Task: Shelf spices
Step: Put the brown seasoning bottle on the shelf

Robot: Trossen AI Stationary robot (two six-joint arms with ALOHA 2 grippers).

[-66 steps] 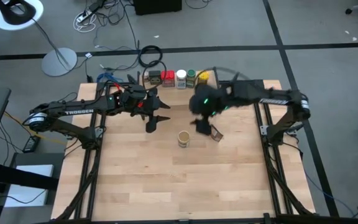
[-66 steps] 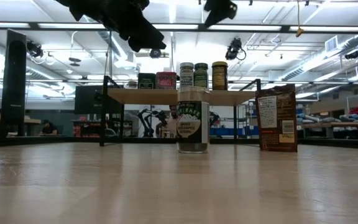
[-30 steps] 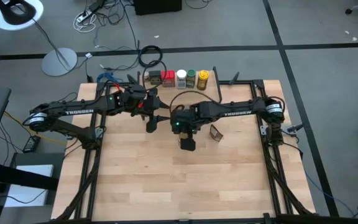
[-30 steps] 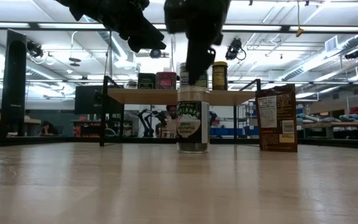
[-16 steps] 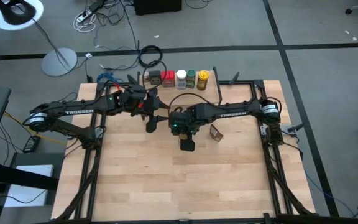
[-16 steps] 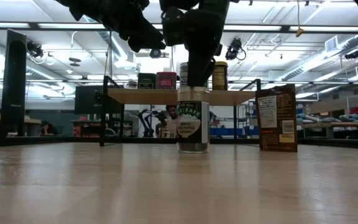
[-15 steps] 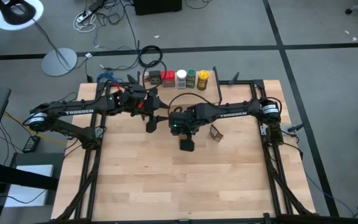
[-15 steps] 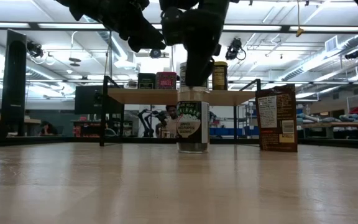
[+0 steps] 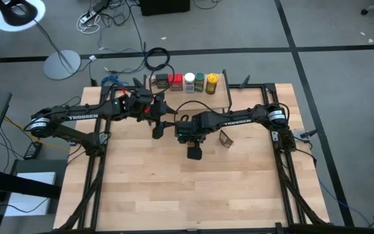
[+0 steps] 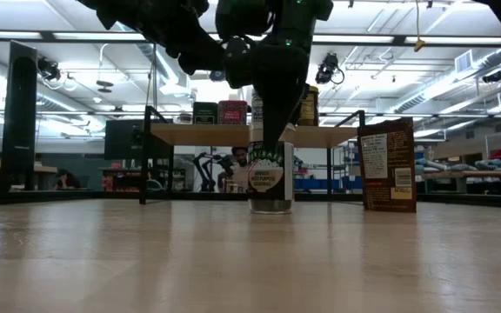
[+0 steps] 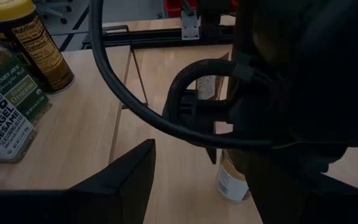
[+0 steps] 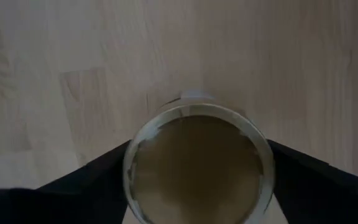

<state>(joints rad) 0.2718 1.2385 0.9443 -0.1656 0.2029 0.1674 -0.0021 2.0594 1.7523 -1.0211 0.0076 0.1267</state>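
Right tool [image 12: 197, 180] straddles round tan-capped glass jar [image 12: 197, 165], fingers spread.

Beside the left arm's waiting fingers, the nearest jar [image 11: 2, 124] read "EVERYTHING BUT THE BAGEL SESAME". The green-labelled jar [image 11: 18, 84] behind it carried "TRADER JOE'S" and what looked like "Organic". The yellow-lidded jar [image 11: 33, 43] showed "Nutritional" on its label. The left arm [image 9: 76, 116] bore "TROSSEN" in white. Print on the jar [image 10: 270, 178] under the right arm and on the brown packet [image 10: 387, 165] was too small to read.
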